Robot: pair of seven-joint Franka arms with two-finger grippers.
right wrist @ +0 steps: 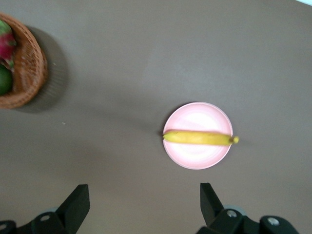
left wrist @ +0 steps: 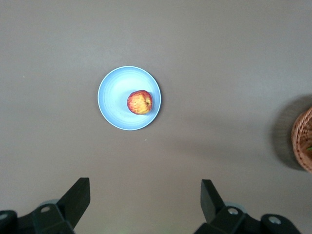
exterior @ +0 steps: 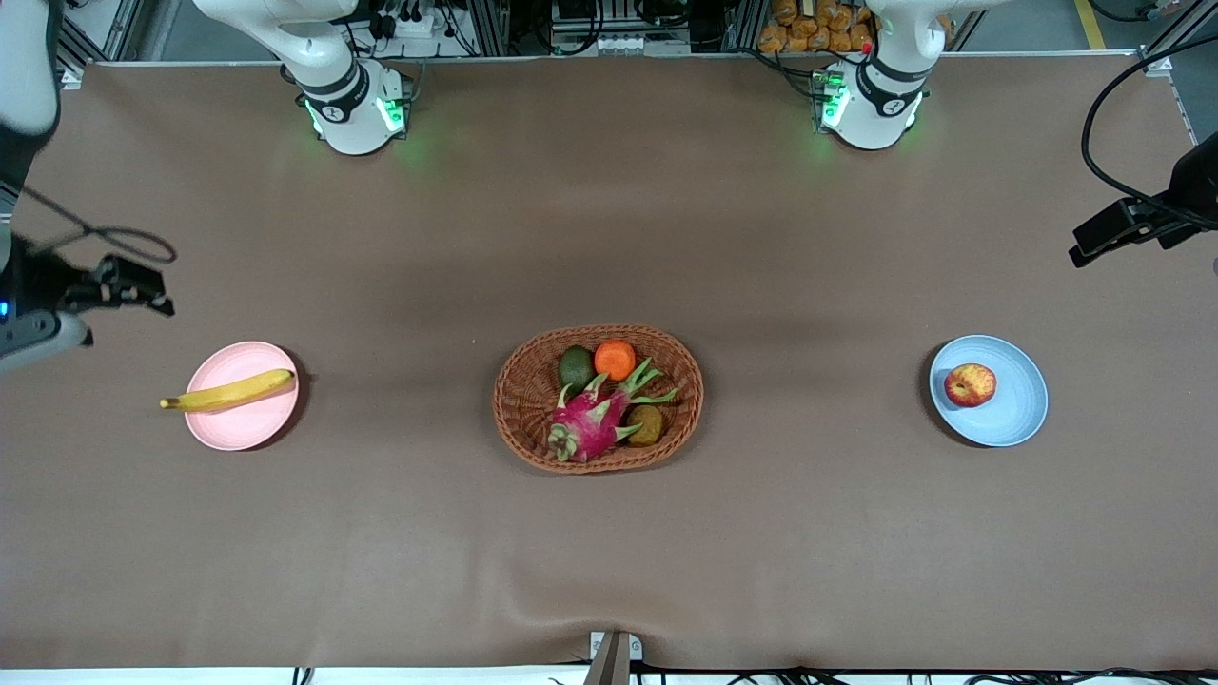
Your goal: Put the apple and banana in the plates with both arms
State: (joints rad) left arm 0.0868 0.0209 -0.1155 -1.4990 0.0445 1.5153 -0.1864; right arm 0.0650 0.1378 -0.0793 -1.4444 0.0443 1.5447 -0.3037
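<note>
The red and yellow apple (exterior: 970,384) lies in the pale blue plate (exterior: 1018,419) toward the left arm's end of the table. The yellow banana (exterior: 228,391) lies across the pale pink plate (exterior: 238,433) toward the right arm's end, its stem tip past the rim. My left gripper (left wrist: 145,187) is open and empty, high over the table near the blue plate (left wrist: 114,92) and the apple (left wrist: 140,102). My right gripper (right wrist: 145,192) is open and empty, high over the table near the pink plate (right wrist: 197,158) and the banana (right wrist: 197,138). In the front view both grippers (exterior: 1109,231) (exterior: 133,288) hang at the table's ends.
An oval brown wicker basket (exterior: 519,419) stands mid-table between the plates. It holds a magenta dragon fruit (exterior: 590,426), an orange (exterior: 615,359), a dark green fruit (exterior: 575,366) and a brownish one (exterior: 646,423). The basket's edge shows in both wrist views (left wrist: 302,141) (right wrist: 29,73).
</note>
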